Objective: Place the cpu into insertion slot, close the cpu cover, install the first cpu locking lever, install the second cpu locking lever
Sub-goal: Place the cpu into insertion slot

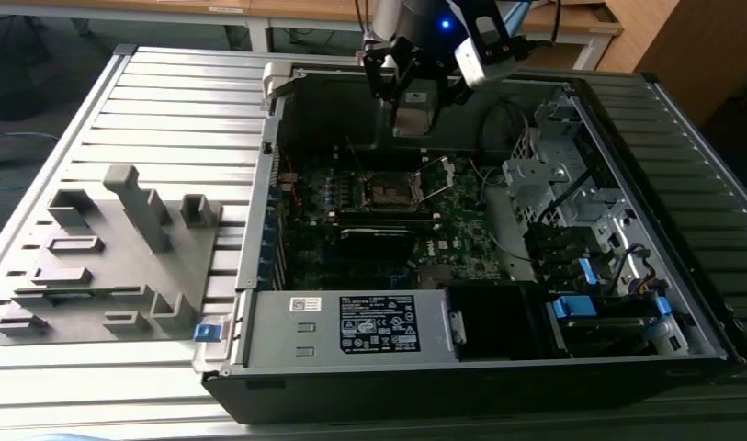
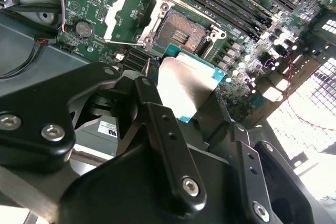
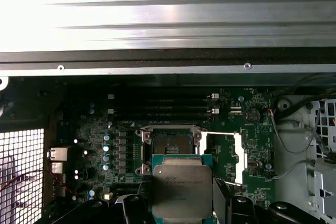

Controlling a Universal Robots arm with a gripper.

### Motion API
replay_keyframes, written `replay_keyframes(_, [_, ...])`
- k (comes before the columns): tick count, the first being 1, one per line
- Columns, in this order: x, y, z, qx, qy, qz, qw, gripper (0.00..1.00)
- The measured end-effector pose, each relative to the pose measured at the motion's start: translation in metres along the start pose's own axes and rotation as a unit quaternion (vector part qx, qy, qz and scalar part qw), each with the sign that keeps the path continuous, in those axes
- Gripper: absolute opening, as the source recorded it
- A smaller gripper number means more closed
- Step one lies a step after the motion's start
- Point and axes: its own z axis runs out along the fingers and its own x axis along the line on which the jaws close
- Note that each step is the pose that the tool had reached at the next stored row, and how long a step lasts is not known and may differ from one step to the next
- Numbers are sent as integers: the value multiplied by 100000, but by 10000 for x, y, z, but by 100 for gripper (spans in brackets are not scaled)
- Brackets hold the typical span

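My gripper hangs above the back of the open computer case, shut on the cpu. The cpu is a flat square chip with a dull silver top and a green edge. In both wrist views it is held between the black fingers, above the motherboard and just short of the insertion slot. The insertion slot is a square black socket that lies uncovered and holds nothing. The cpu cover, a silver frame, is swung open beside the slot. It also shows as the cpu cover.
The green motherboard lies inside the case between its metal walls. A labelled power supply sits at the front and drive bays with cables at the exterior view's right. A grey fixture plate lies outside at the left. Long memory slots run near the socket.
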Motion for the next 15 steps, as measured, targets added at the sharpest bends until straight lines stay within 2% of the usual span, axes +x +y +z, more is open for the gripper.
replay_keyframes(6, [-1, -4, 45, 11, 1, -2, 100000, 54])
replay_keyframes(15, [-3, -18, 204, 62, 3, 2, 100000, 54])
